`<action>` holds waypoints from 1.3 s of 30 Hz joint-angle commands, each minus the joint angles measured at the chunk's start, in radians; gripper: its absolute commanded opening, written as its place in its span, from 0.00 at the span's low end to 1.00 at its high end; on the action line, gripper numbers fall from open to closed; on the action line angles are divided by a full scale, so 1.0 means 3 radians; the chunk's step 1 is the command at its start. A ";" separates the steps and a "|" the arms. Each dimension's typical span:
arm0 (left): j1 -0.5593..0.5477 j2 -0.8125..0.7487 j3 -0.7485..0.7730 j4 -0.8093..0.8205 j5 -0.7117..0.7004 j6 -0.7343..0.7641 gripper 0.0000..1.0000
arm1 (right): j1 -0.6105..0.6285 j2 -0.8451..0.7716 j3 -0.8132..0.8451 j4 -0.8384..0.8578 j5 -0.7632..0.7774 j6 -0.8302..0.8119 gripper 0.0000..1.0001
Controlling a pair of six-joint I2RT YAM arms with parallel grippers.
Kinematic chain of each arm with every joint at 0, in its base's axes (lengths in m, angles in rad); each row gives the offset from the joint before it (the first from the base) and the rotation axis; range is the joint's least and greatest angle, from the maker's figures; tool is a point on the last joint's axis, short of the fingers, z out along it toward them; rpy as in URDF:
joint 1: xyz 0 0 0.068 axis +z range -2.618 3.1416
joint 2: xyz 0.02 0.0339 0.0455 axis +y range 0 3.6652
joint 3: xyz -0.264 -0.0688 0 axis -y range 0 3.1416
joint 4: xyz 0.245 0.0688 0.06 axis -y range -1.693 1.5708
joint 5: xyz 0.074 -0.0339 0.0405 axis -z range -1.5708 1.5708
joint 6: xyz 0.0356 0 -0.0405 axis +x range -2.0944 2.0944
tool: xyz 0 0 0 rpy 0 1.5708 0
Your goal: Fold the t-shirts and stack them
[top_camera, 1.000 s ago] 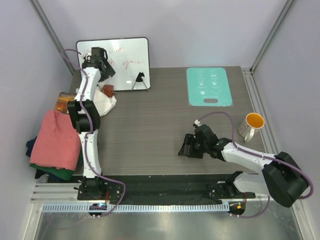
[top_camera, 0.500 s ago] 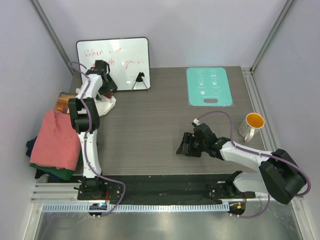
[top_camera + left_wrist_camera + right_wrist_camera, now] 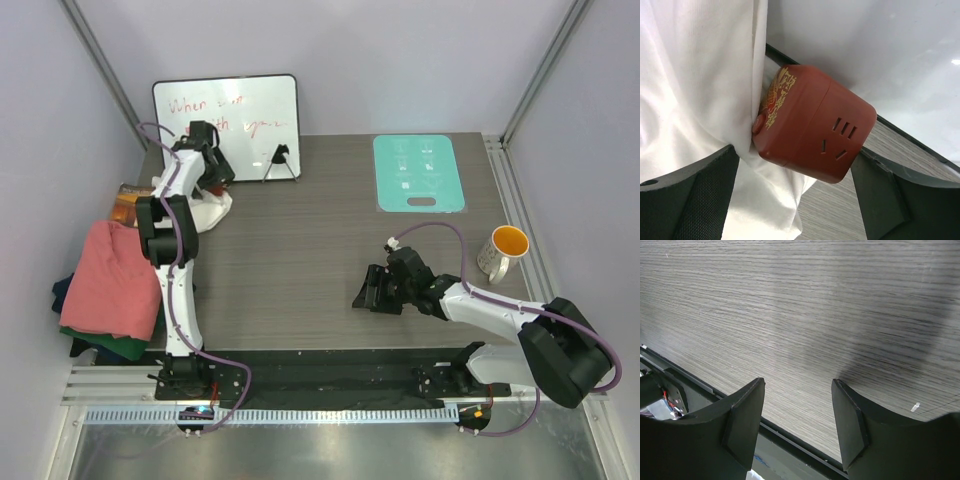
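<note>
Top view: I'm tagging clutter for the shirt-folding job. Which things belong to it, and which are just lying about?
Job: white t-shirt, salmon-pink t-shirt, dark green t-shirt, navy t-shirt.
Lying about: whiteboard, teal mat, mug, red box.

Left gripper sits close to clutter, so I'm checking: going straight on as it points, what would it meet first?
Probably the red box, centred ahead of the open left gripper, with the white shirt touching its side; depth is unclear.
</note>
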 commanded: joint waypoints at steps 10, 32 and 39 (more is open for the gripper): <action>0.0041 0.0008 0.0206 0.0238 0.0479 0.0272 0.54 | 0.0024 0.0060 0.0052 0.0128 0.0018 0.0075 0.62; -0.0010 -0.0611 -0.0040 0.0223 0.0172 0.0333 0.79 | 0.0075 0.0223 -0.0050 0.0327 -0.0002 0.0141 0.61; -0.0021 -0.0371 0.0323 0.0254 0.0336 0.0379 0.79 | 0.0100 0.0356 0.0006 0.0363 -0.0048 0.0141 0.61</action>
